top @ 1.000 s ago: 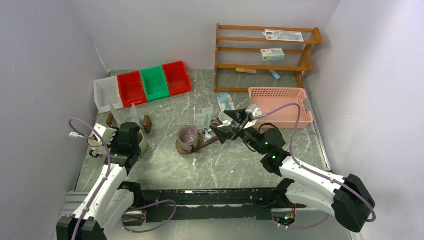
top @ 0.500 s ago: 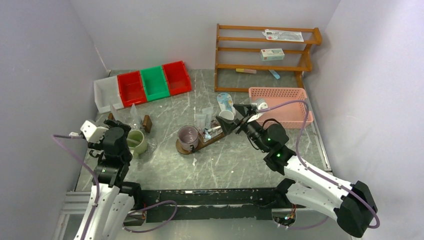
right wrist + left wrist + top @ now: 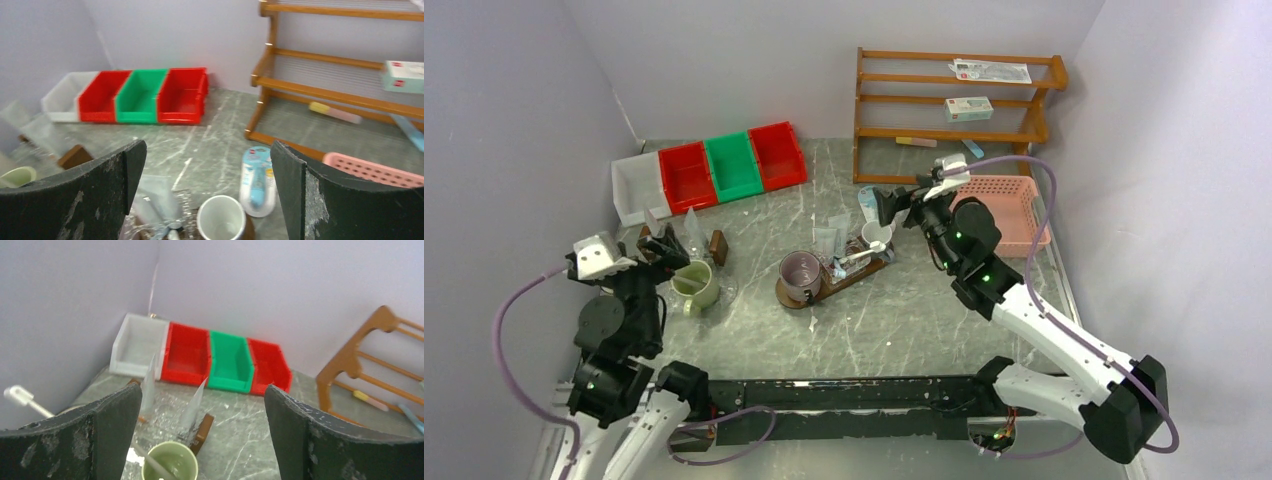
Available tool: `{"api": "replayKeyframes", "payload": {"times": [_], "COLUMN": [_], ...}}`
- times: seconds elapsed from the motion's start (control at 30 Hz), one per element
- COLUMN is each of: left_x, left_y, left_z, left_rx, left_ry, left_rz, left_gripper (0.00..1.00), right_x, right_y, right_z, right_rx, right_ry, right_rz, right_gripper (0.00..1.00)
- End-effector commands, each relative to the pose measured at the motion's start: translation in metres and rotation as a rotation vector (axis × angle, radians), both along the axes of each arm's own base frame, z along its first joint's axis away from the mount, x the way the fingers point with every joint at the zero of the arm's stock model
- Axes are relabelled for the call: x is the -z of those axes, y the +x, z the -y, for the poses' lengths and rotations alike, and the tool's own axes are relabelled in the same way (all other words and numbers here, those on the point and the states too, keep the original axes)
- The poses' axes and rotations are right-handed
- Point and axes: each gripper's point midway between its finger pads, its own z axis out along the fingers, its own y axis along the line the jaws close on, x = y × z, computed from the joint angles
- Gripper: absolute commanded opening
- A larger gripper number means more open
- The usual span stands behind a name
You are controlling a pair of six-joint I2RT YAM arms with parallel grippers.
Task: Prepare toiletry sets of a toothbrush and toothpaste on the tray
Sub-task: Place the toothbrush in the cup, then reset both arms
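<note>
The dark brown tray (image 3: 848, 278) lies mid-table and carries a purple mug (image 3: 801, 272), a white cup (image 3: 876, 233) (image 3: 221, 218) and a white toothbrush (image 3: 856, 258) lying between them. My right gripper (image 3: 892, 207) (image 3: 208, 155) hangs open above and just behind the white cup, holding nothing. A pale green mug (image 3: 692, 284) (image 3: 170, 463) with a slim toothbrush leaning in it stands at the left. Raised just left of that mug, my left gripper (image 3: 664, 250) (image 3: 202, 396) is open and empty.
Clear plastic packets (image 3: 192, 405) stand behind the green mug beside a brown wooden piece (image 3: 203, 430). White, red and green bins (image 3: 734, 165) line the back left. A wooden shelf (image 3: 954, 100), a pink basket (image 3: 989, 205) and a blue packaged toothbrush (image 3: 257, 178) are at the back right.
My left gripper opened, let go at the green mug and lifted back to the left. My right arm rose and swung back from the tray towards the shelf, staying open.
</note>
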Motion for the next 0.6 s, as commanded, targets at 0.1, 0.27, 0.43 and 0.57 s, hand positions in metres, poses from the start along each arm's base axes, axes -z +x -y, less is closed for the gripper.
{"api": "replayKeyframes", "payload": {"times": [0.1, 0.27, 0.43, 0.57], "left_x": [-0.049, -0.066, -0.074, -0.065], "left_y": [-0.033, -0.057, -0.081, -0.089], "left_z": [0.003, -0.014, -0.035, -0.047], "left_rx": [0.105, 0.082, 0.031, -0.015], "left_ry": [0.172, 0.197, 0.168, 0.155], "left_rz": [0.072, 0.096, 0.107, 0.094], "left_gripper": [0.97, 0.97, 0.97, 0.97], "right_x": [0.013, 0.006, -0.008, -0.02], "right_y": [0.02, -0.001, -0.038, -0.064], "right_z": [0.069, 0.122, 0.158, 0.179], "right_rx": [0.277, 0.453, 0.529, 0.558], "right_ry": [-0.066, -0.032, 0.033, 0.061], "right_rz": [-0.128, -0.14, -0.068, -0.007], "right_gripper": [1.0, 1.0, 1.0, 1.0]}}
